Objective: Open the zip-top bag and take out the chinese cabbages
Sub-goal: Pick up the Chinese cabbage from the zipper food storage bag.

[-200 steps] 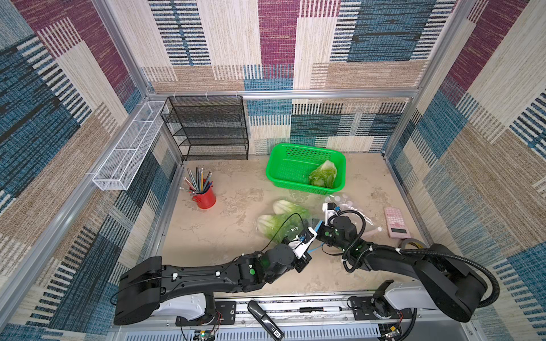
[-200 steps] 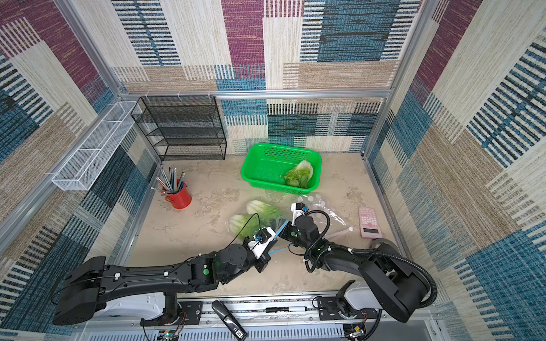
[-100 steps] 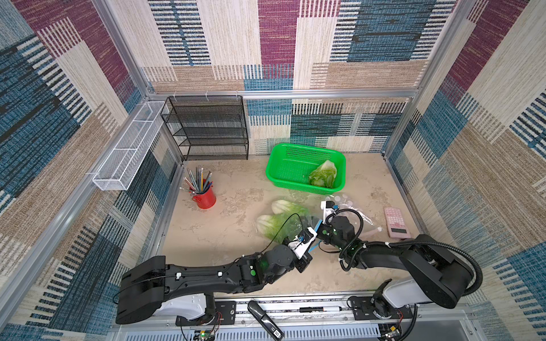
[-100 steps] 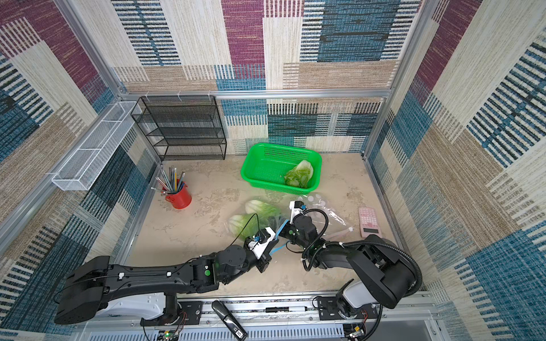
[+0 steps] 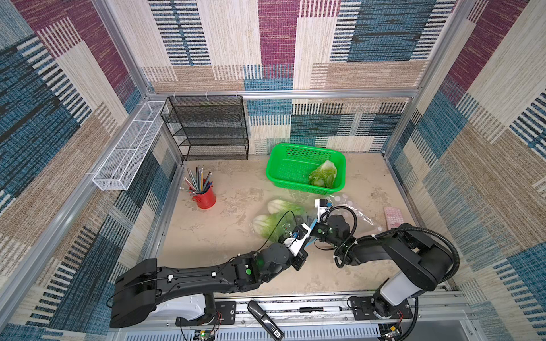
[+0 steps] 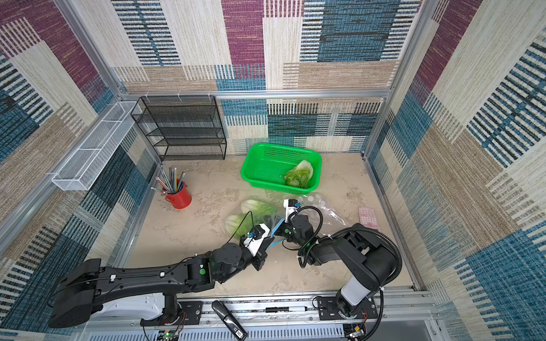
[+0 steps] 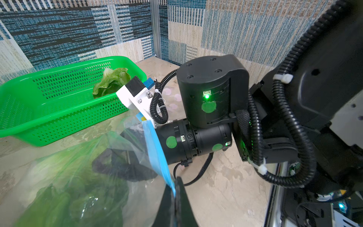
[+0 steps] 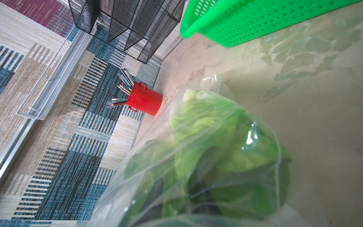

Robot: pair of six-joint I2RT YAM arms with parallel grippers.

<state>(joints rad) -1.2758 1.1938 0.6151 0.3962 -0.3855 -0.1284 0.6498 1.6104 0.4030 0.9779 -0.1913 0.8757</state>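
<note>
Presently, left gripper [image 7: 175, 193] clamps the blue strip [image 7: 155, 149] of the zip-top bag [image 7: 135, 198]; right gripper [image 7: 123, 165] (inside, among chinese cabbages [image 7: 66, 198]): grip cannot be determined.

**Tally: three cabbages, two arms, one of most other things**

Three chinese cabbages [image 5: 323, 177] show in both top views: one in the green basket [image 5: 283, 165] and two inside the zip-top bag [image 7: 121, 137]. There is one such bag and one basket. One red cup [image 5: 204, 199] holds a bunch of pencils [image 5: 198, 177], packed too tightly to count. There is also one black mesh rack [image 5: 209, 127], one white wire tray [image 5: 130, 144] on the side wall and one pink calculator [image 5: 393, 217]. Two robot arms [image 5: 192, 277] reach in.
</note>
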